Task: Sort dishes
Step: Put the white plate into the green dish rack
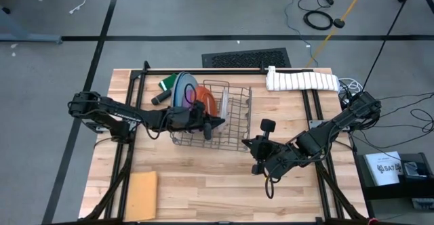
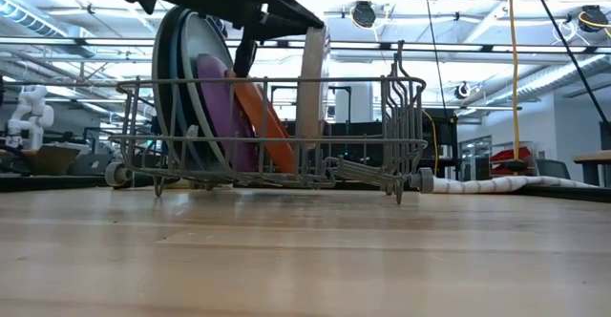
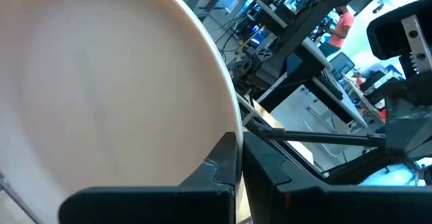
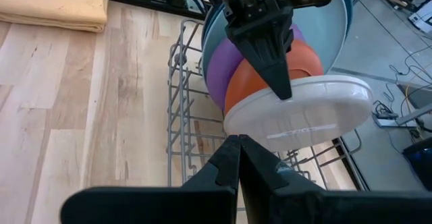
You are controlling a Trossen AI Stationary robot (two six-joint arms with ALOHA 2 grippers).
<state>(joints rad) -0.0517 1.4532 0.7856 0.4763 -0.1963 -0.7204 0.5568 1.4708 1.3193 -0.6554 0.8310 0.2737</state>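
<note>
A wire rack [image 1: 237,110] stands mid-table. At its left end, large blue and teal plates [image 2: 191,69], a purple plate [image 2: 224,107] and an orange plate [image 2: 269,131] stand on edge, leaning toward that end. My left gripper [image 4: 280,82] is shut on a light grey plate [image 4: 297,113] held on edge over the rack beside the orange one. My right gripper [image 1: 252,146] hovers shut and empty just right of the rack, toward the near side. My left gripper pinches the light grey plate's upper rim [image 4: 287,96] between its two fingers, reaching nearly level from the table's left over the other plates. The plate stands almost upright [image 2: 310,88], its lower part down inside the rack. Whether its lower edge rests on the wires I cannot tell.
A rolled white towel [image 1: 302,79] lies at the far right edge. A flat tan sheet [image 1: 142,184] lies near the front left corner. A dark green item [image 1: 166,83] and a black one [image 1: 161,97] sit just left of the rack. The rack's right half holds no plates but the light grey one.
</note>
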